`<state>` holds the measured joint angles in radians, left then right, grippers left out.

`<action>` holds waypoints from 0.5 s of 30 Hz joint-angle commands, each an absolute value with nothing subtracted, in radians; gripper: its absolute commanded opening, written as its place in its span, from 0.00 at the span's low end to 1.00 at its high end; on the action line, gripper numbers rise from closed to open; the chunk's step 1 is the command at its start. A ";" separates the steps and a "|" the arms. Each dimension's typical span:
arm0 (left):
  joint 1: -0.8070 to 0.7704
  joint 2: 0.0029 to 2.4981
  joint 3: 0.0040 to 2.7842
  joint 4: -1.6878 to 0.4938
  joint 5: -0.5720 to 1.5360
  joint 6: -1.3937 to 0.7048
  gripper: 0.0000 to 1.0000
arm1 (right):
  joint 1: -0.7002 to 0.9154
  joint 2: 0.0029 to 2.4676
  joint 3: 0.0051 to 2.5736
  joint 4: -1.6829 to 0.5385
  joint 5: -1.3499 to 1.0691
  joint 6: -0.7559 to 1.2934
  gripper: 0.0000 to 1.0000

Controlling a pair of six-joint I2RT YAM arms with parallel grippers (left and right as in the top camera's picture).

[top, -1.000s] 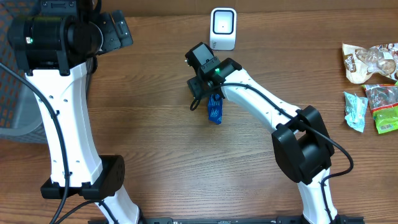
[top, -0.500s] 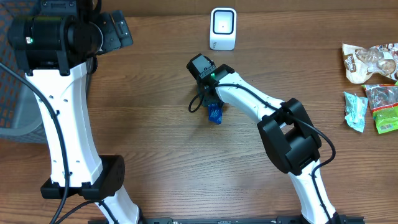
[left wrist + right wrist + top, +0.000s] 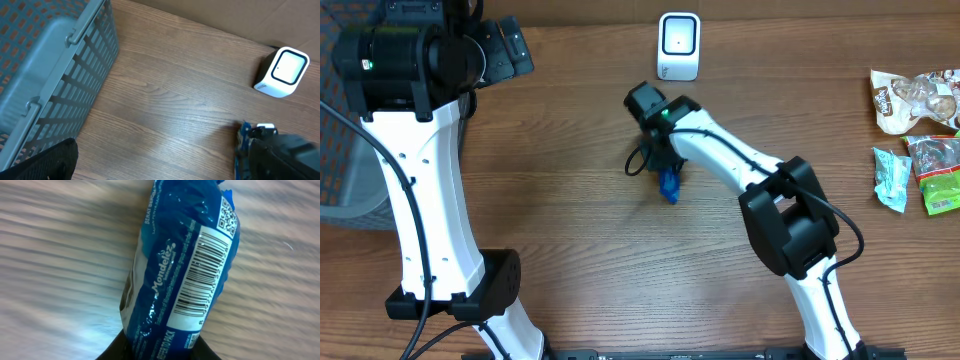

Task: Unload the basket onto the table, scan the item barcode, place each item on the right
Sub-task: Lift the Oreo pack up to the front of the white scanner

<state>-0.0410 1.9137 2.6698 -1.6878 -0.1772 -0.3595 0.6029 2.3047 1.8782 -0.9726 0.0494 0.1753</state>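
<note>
My R end effector (image 3: 666, 168) is clamped on one end of the blue packet (image 3: 180, 265), which sits near the middle of the worktop (image 3: 570, 220), a little toward 12 o'clock. The packet is glossy, crinkled foil w/ a white panel carrying a black barcode, a QR code at its far end and white lettering along its length. My L end effector (image 3: 162, 152) is spread wide w/ nothing between the fingers. The worktop is brown wood grain. A white, rounded scanner (image 3: 679, 45) stands at 12 o'clock. At 9 is a grey plastic lattice basket (image 3: 50, 75); contents can't be made out. At 3, several loose snack bags (image 3: 915, 100) lie flat.
</note>
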 commanded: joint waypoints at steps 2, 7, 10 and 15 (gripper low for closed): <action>-0.039 1.909 2.670 -1.689 -0.191 -0.352 1.00 | 0.506 2.256 2.003 -0.949 -0.495 0.013 0.04; -0.039 1.909 2.670 -1.689 -0.191 -0.352 1.00 | 0.373 2.259 2.011 -0.867 -0.950 -0.031 0.04; -0.039 1.909 2.670 -1.689 -0.191 -0.352 1.00 | 0.312 2.267 2.011 -0.779 -1.121 -0.020 0.04; -0.039 1.909 2.670 -1.689 -0.191 -0.352 1.00 | 0.252 2.288 2.011 -0.482 -1.237 0.178 0.04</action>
